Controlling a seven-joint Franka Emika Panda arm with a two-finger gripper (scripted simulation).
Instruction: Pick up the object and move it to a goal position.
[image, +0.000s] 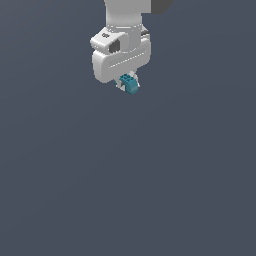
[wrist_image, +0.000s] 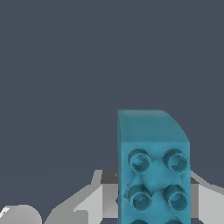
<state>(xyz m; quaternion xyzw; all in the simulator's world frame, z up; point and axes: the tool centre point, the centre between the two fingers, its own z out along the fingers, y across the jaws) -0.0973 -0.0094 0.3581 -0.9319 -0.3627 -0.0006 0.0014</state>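
Closest to the wrist camera, the teal object (wrist_image: 153, 168) takes up the lower right of the view, studded face toward the lens, clamped between the fingers of the hand (image: 128, 84). Beyond it lies only plain grey worktop (image: 150, 190). The carry seems underway; no goal marker shows, so the next move calls for a steady hold.

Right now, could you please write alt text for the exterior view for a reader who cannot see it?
A white robot end effector near the top of the frame holds a small teal-blue studded block at its tip. Everything else in view is a plain dark grey-blue background, with no other objects or goal marker visible.
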